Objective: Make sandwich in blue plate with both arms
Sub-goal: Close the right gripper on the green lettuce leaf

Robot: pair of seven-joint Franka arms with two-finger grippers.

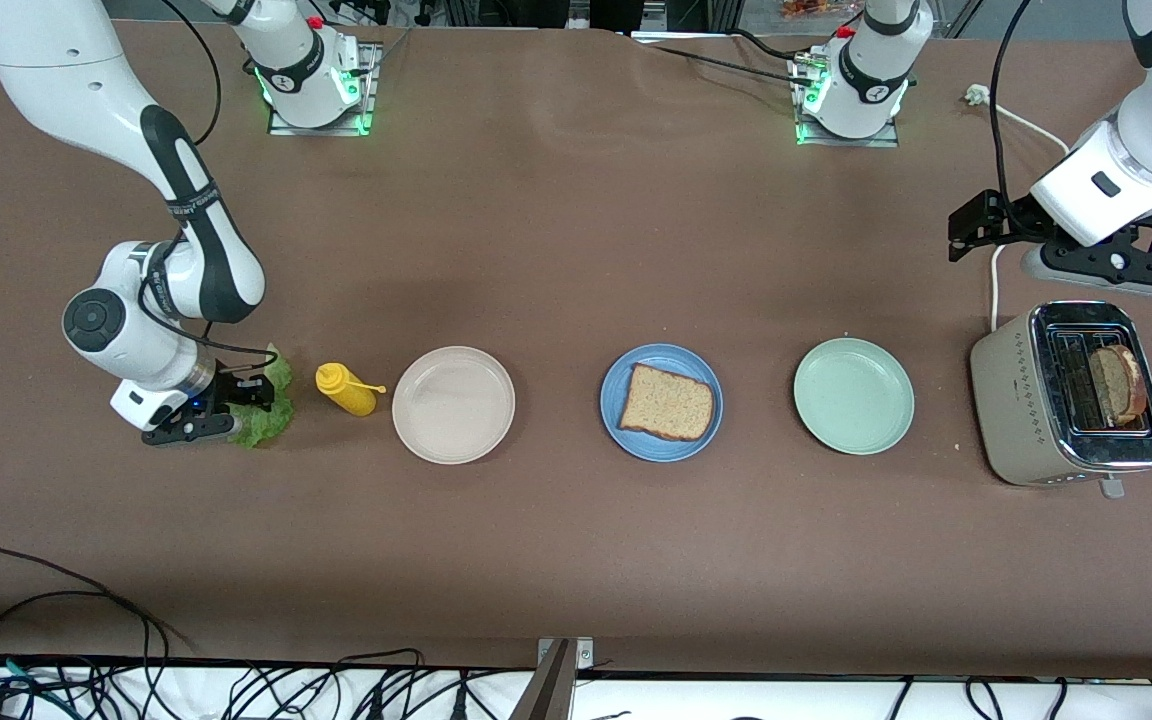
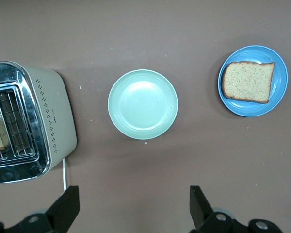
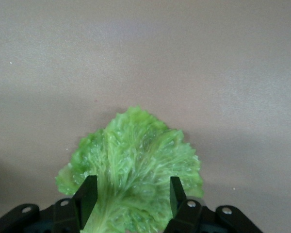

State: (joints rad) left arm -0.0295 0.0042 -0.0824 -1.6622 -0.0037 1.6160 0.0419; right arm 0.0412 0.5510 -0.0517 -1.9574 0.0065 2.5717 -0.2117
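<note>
Blue plate [image 1: 661, 367], speckled brown bread [image 1: 668, 402]

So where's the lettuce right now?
The lettuce lies on the table at the right arm's end, beside the yellow mustard bottle, with the right gripper down over it, jaws astride the leaf.

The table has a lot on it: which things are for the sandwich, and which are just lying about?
For the sandwich:
- blue plate with a bread slice
- lettuce leaf, right gripper open around it
- second bread slice in the toaster

Lying about:
- mustard bottle
- cream plate
- green plate
</note>
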